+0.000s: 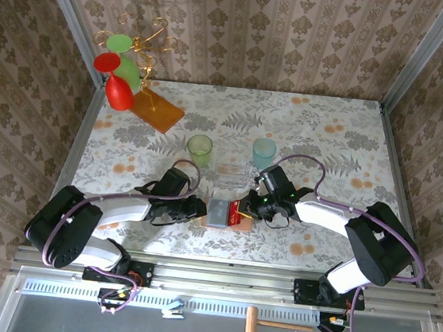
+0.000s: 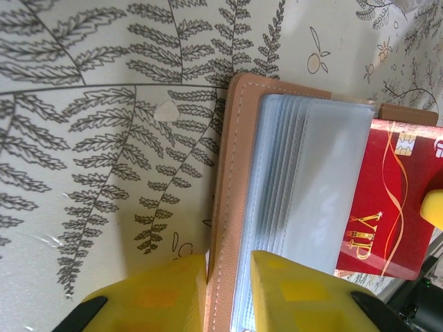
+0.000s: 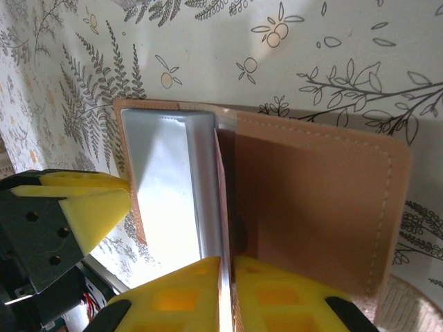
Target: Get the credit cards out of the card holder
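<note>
**A:** So where's the grab? The tan leather card holder [image 1: 218,211] lies open on the fern-print worktop [image 1: 330,122], somewhat toward the front between both arms. Left tool [image 2: 228,266] is pinched on its stitched cover edge. Right tool [image 3: 225,270] is pressed together on the red plastic VIP card [image 2: 384,207], which pokes out of the clear sleeves [image 2: 311,180].

**B:** I'd guess the card's light, stiff and slick, so a thin-edge grip could slip. Take it by the exposed end and pull straight along the sleeve. The holder looks floppy and needs pinning, and the soft sleeves may drag along.

**A:** Any clutter?

**B:** A green translucent cup [image 1: 200,147] and a pale blue cup [image 1: 264,150] stand behind, well apart. Nothing's blocking the pull, I reckon.
</note>
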You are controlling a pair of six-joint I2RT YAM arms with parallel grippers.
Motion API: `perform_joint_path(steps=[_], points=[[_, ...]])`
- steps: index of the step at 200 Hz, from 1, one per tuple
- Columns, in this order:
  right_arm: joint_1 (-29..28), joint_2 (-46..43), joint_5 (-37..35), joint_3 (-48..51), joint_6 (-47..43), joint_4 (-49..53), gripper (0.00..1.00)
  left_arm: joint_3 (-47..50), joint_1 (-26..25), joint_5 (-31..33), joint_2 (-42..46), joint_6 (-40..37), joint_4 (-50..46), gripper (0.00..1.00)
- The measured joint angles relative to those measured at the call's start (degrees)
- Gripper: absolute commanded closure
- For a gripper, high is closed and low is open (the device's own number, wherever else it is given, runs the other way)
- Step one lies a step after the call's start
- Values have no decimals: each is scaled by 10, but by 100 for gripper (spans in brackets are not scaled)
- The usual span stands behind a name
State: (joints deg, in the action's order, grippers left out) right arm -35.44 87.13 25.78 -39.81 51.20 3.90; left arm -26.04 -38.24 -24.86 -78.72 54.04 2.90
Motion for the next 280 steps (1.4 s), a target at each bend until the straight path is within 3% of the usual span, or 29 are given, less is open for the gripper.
perform_joint_path(steps=[84,144,207,280], points=[[-3,-19,-12,0,-2,24,99,0,0,1,1,4,1,76],[-4,-54,-50,-56,-80,135,99,0,24,9,61,2,-16,72],[-3,-56,-120,-185,-333,268,100,0,79,19,129,-26,-60,69],[-3,3,-108,-310,-695,361,100,-16,146,29,163,-66,-110,67]])
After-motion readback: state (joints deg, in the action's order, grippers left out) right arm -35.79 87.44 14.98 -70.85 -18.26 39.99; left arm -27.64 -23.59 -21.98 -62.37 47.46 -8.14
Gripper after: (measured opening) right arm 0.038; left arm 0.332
